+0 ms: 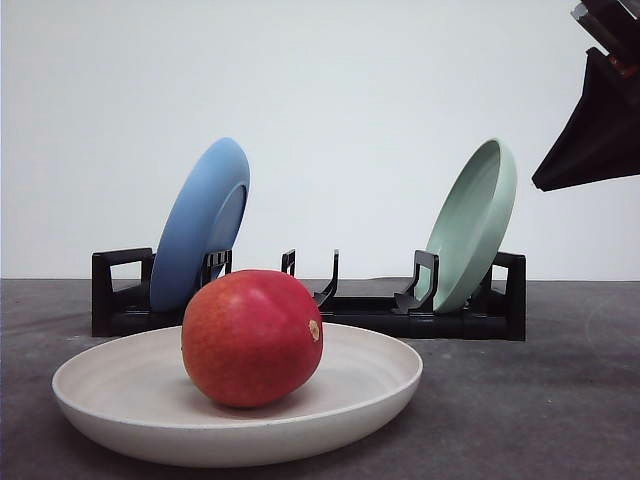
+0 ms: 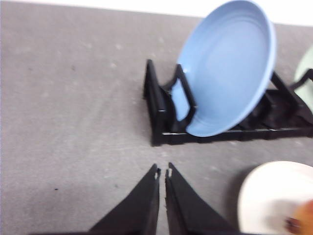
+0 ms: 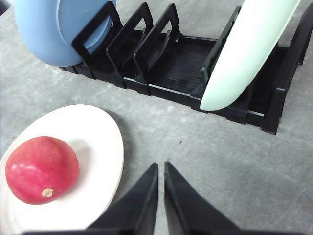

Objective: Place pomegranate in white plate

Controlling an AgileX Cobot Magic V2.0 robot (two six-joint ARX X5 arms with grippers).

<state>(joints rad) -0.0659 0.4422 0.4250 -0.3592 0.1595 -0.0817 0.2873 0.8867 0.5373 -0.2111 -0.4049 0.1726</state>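
Your job looks done: the pomegranate (image 1: 252,338) sits inside the white plate (image 1: 110,400), resting on its floor and held by nothing. Your right gripper (image 3: 161,169) hangs empty, its fingers nearly together, with the plate just off to one side. Your left gripper (image 2: 163,173) is likewise pinched narrow and empty; the fruit near it is blurred, probably untouched.

A staged test setup, such as a robotics lab, is suggested. A bare grey surface (image 1: 560,400) is backed by a plain white wall (image 1: 350,100). A few props are laid out: a black rack (image 1: 400,310) with a blue plate (image 1: 200,225) and a green plate (image 1: 472,225).
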